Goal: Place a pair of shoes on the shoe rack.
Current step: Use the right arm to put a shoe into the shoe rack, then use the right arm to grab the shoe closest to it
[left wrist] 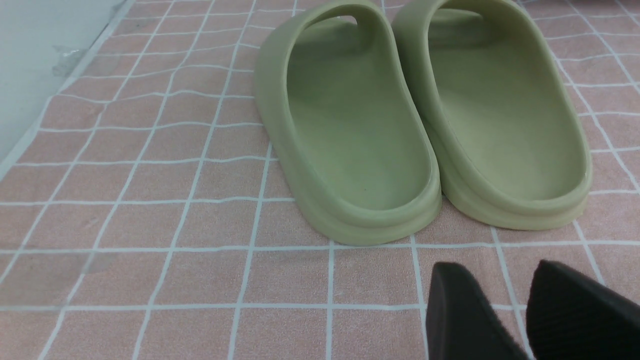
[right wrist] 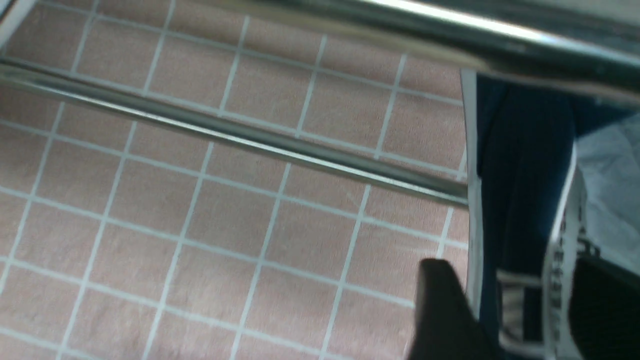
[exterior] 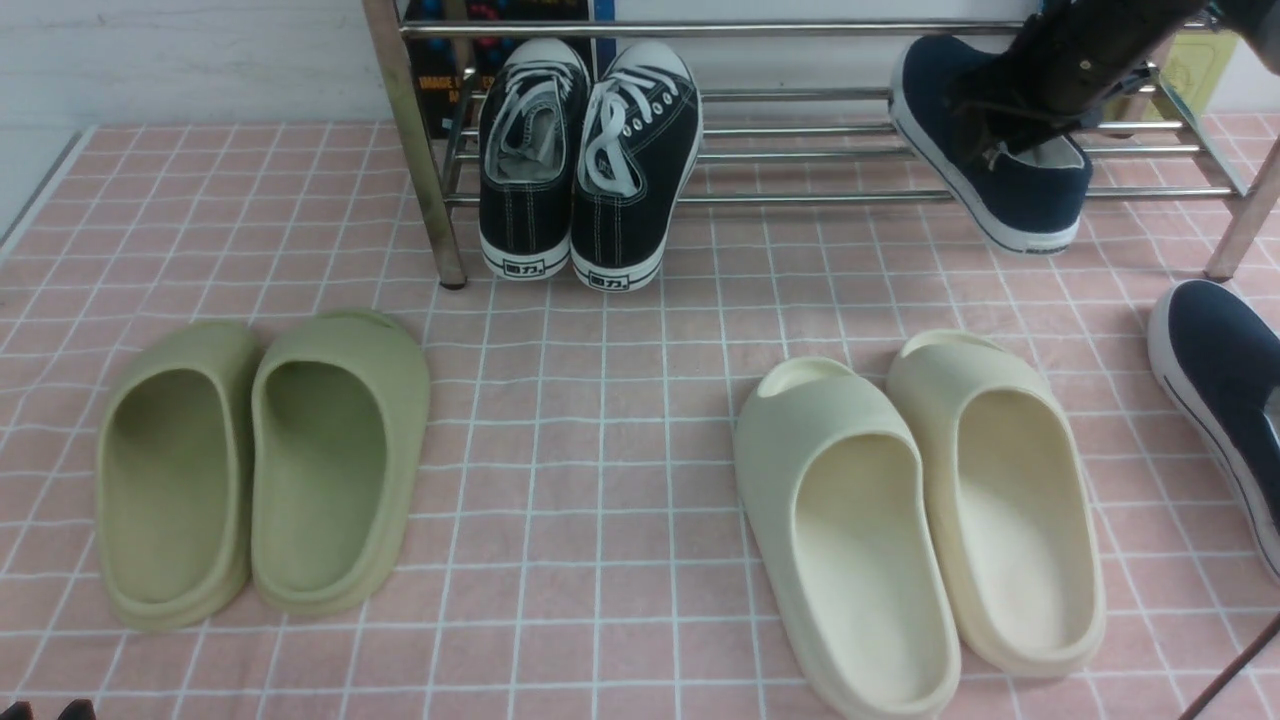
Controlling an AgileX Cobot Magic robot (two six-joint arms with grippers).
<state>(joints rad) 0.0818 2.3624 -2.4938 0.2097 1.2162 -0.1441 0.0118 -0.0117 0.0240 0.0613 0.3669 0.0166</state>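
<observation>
The silver tube shoe rack (exterior: pixel 800 197) stands at the back. My right gripper (exterior: pixel 1010 140) is letting go of one navy slip-on shoe (exterior: pixel 1040 200) at its opening near the heel. The shoe rests tilted on the right part of the lower shelf, heel past the front bar. In the right wrist view the fingers (right wrist: pixel 440 310) stand open on either side of the shoe's side wall (right wrist: pixel 520 150), with a rack bar (right wrist: pixel 240 135) beside it. The second navy shoe (exterior: pixel 1220 370) lies on the floor at the right edge. My left gripper (left wrist: pixel 515 300) is slightly open and empty, low at the front left.
Black lace-up sneakers (exterior: pixel 585 170) lean on the rack's left part. Green slides (exterior: pixel 260 470) sit front left, just ahead of my left gripper in the left wrist view (left wrist: pixel 425 125). Cream slides (exterior: pixel 920 520) sit front right. The rack's slanted right leg (exterior: pixel 1240 220) stands near the floor shoe.
</observation>
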